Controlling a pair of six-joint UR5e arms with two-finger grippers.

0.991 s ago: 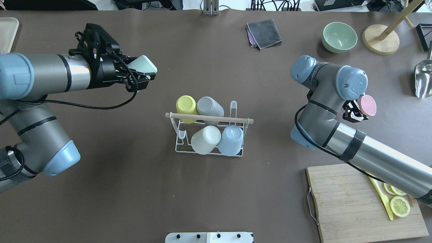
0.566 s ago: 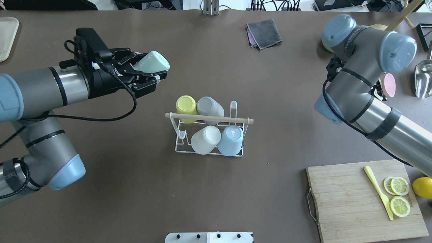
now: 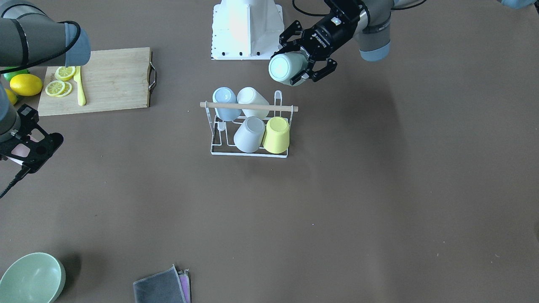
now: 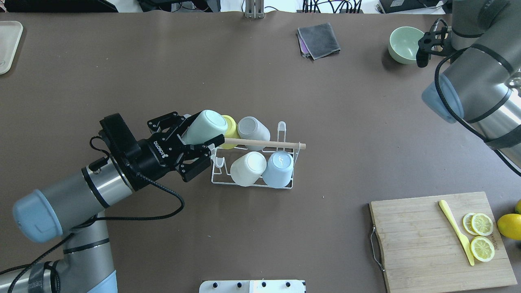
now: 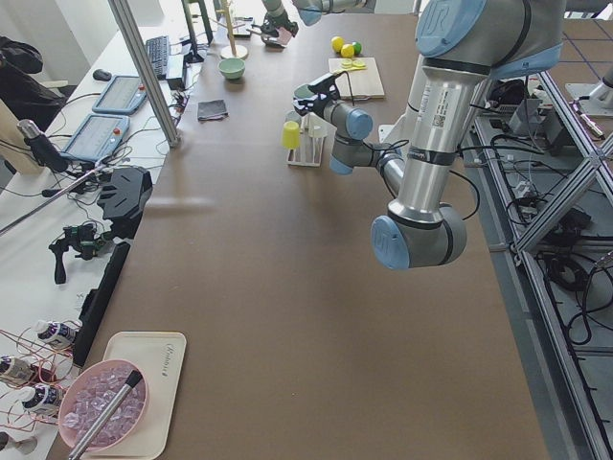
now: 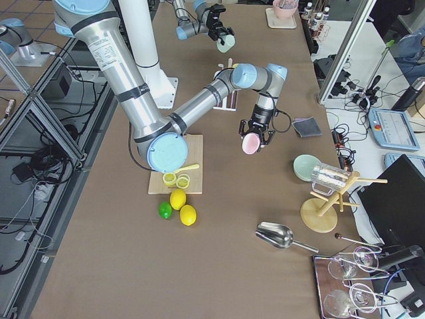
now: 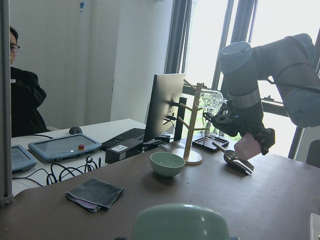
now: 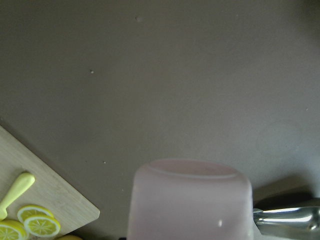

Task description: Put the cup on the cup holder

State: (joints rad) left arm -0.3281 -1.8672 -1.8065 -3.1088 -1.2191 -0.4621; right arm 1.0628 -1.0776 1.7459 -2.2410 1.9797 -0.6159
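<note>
The cup holder, a white wire rack with a wooden rod, stands mid-table and carries several upside-down cups: yellow, grey, white and blue. It also shows in the front view. My left gripper is shut on a mint green cup and holds it tilted above the rack's left end, partly over the yellow cup. My right gripper is shut on a pink cup, held above the table far to the right of the rack. The pink cup shows at the bottom of the right wrist view.
A wooden cutting board with lemon slices and a yellow knife lies front right, a lemon beside it. A green bowl and a grey cloth sit at the back. A metal scoop and wooden stand show in the right view.
My left arm has swung the mint cup from the back left to the rack's left end. My right arm has carried the pink cup further right and back.
</note>
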